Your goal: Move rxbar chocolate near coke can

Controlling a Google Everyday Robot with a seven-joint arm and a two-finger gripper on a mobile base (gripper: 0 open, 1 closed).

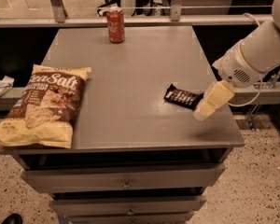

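The rxbar chocolate (182,96), flat on the table (130,73), looks light, thin and slick, so pinch it across its narrow width. The gripper (202,113) hangs just beside it; it is spread wide.
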